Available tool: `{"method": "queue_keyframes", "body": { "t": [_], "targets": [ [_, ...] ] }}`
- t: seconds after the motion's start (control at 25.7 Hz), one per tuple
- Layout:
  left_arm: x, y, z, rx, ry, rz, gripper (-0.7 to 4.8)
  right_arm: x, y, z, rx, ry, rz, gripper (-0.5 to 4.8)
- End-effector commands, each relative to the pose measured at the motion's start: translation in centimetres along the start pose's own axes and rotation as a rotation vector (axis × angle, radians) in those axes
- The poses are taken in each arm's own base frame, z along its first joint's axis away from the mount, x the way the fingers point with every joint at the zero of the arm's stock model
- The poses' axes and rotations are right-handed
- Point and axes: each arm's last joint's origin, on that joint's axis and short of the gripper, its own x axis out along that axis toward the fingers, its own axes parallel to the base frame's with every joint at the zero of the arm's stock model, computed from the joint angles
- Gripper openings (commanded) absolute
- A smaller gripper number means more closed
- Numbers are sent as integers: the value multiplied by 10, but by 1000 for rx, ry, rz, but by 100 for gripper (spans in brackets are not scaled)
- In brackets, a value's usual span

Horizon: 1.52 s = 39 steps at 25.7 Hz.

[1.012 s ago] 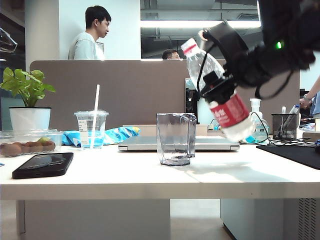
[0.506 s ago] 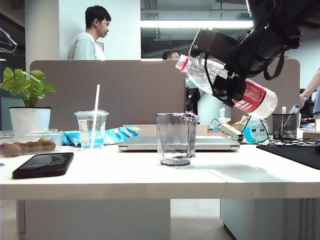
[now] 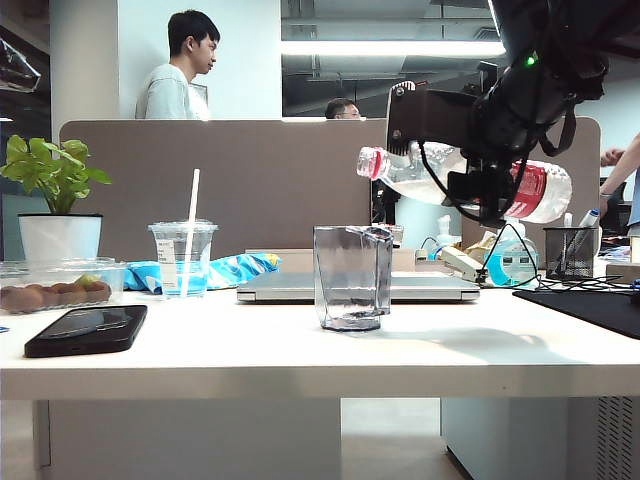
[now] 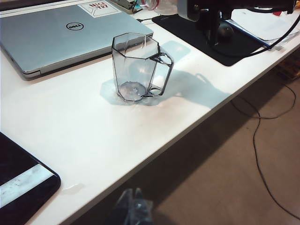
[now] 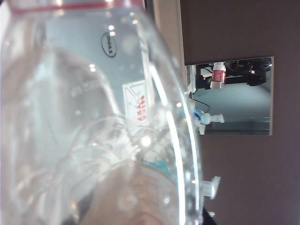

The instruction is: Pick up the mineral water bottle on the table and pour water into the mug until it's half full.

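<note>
Above mug point(image 3: 351, 277), right gripper point(image 3: 478, 150) jaws clamping red-labelled mineral water bottle point(image 3: 420, 175), Dell laptop point(image 4: 61, 35) behind, left gripper point(image 4: 134, 212) jaws unclear.

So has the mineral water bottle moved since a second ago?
Yes. The mineral water bottle in the right gripper tipped to nearly level, neck above the mug.

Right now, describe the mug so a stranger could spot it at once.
On the white table, look just in front of the closed silver laptop, near the middle. The mug stands upright there: clear, greyish, angular glass with a side handle, unlike the lidded plastic cup with a white straw further left.
</note>
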Motion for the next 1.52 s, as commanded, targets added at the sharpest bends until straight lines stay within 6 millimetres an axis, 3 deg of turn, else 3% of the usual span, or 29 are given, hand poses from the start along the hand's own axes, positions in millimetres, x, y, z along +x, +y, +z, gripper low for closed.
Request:
{"method": "queue_keyframes", "body": {
  "t": [0.04,0.58,1.52],
  "targets": [
    [-1,0,3,12,-17,6,-5,-2,-11,2,-63,0,-60,269],
    [-1,0,3,12,-17,6,-5,-2,-8,0,-220,58,-31,268],
    [-1,0,3,12,-16,5,-5,-2,-8,-2,-312,121,-29,268]
  ]
}}
